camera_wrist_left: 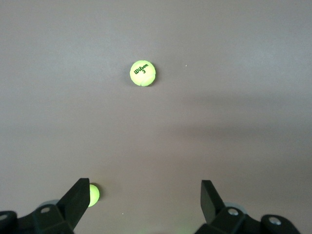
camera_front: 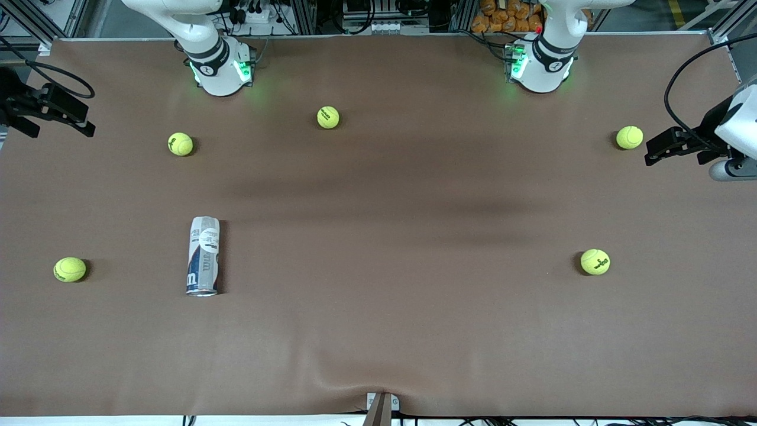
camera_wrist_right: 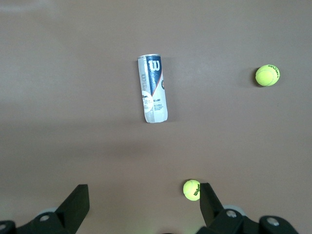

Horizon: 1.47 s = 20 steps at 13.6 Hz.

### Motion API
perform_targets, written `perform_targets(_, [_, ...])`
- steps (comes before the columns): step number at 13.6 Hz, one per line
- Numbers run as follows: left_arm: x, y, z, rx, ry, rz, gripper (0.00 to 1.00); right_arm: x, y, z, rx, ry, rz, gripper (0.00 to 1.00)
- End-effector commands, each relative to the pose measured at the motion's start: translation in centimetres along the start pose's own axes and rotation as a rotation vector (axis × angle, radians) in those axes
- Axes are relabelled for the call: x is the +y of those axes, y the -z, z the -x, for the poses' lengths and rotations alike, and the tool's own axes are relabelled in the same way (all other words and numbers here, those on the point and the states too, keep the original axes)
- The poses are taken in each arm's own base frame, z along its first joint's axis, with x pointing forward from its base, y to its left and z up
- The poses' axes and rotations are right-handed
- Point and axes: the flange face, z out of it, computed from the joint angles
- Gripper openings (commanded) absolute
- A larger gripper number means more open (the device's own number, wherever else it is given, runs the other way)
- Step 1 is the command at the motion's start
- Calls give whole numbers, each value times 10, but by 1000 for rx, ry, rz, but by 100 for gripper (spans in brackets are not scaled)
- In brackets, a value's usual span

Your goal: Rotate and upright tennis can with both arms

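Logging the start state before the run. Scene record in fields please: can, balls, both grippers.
tennis can: lying on its side on the table, toward the right arm's end
tennis balls: five, loose on the table, none touching the can
left gripper: open, empty, raised at its own end; arm waits
right gripper: open, empty, raised at its own end
upright yet: no

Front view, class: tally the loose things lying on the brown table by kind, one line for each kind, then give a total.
Tennis balls: 5
Tennis can: 1, lying on its side
Total: 6
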Motion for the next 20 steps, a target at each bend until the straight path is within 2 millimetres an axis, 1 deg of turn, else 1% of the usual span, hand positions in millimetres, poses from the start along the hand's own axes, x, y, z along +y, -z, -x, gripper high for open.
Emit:
perform_targets(1, [2,6,-1,4,-25,-9,100,5,2,5,4,9,-5,100])
perform_targets(7, [-2,7,-2,8,-21,-10,100,5,1,3,10,9,-5,100])
perform_targets(9, [-1,7,-2,8,-22,-10,100,4,-1,-1,17,12,-6,100])
perform_targets(11, [0,7,-2,10,-24,-9,100,1,-9,-4,25,17,-6,100])
perform_targets(12, [0,7,-2,13,-22,-7,100,0,-15,-7,26,18,-7,100])
perform_targets(14, [0,8,-3,19,-24,-7,100,-2,-38,-13,12,19,-9,100])
perform_targets(15, [0,8,-3,19,-24,-9,100,-2,-53,-15,-6,19,-11,100])
perform_targets(16, [-1,7,-3,18,-22,-10,100,-5,-75,-20,-35,23,-11,100])
perform_targets(17, [-1,7,-3,18,-22,-10,100,-9,-100,-24,-63,32,-9,100])
perform_targets(18, [-1,7,-3,18,-22,-12,100,-9,-127,-28,-75,29,-5,100])
perform_targets(19, [-1,7,-3,18,-24,-13,100,-8,-155,-32,-98,29,-6,100])
perform_targets(20, [0,6,-4,18,-24,-13,100,-6,-188,-39,-145,25,-5,100])
